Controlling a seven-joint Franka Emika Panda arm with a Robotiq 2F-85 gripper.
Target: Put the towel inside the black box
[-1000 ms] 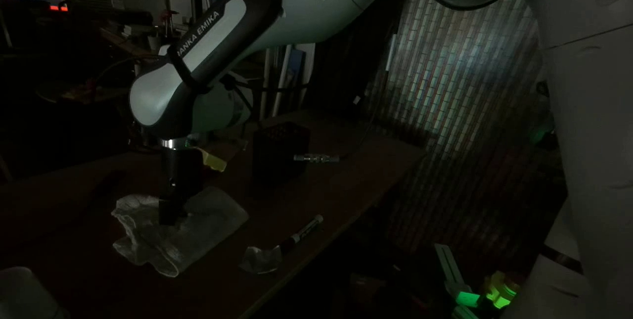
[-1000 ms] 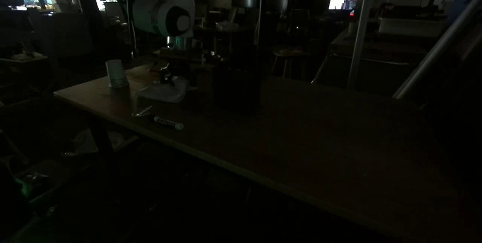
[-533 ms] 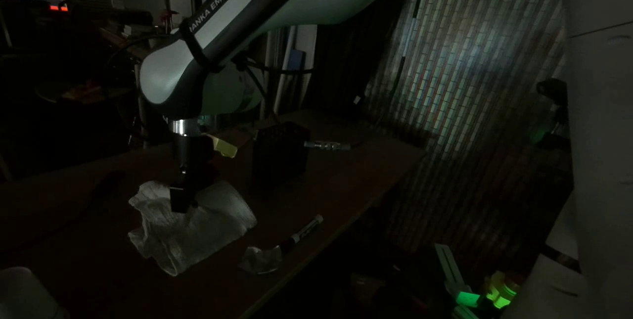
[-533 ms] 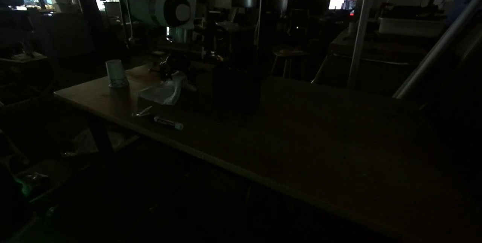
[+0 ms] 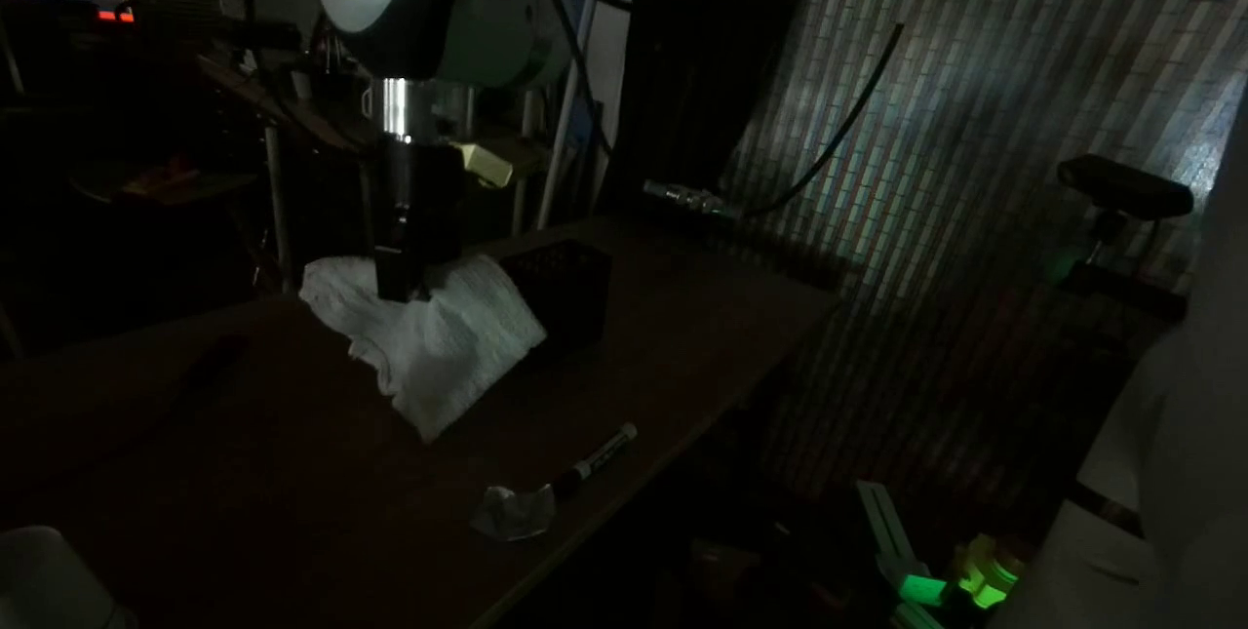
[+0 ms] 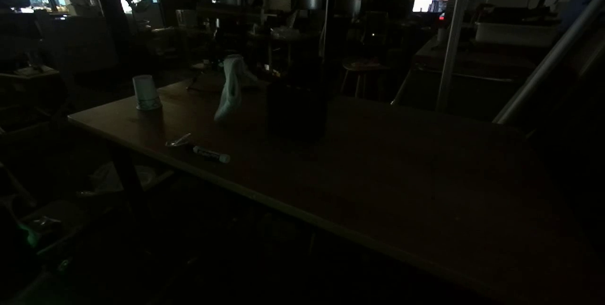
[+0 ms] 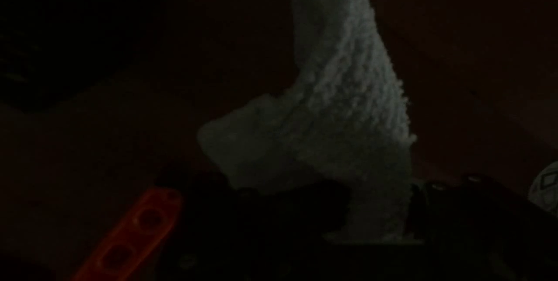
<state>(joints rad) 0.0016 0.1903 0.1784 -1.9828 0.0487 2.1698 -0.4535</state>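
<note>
Dangling over the table (image 5: 224, 473), the towel (image 5: 453, 341) is pinched in the gripper (image 5: 405, 294)! Grasp and lift count as done; the black box (image 5: 573, 295), apparently near in this gloom, awaits carry, lowering and release.

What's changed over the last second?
The towel, lying on the table a second ago, now hangs from the fingers; both have moved up and toward frame right in both exterior views, nearer the black box. The towel hasn't been let go. The black box, marker and cup stayed put.
</note>
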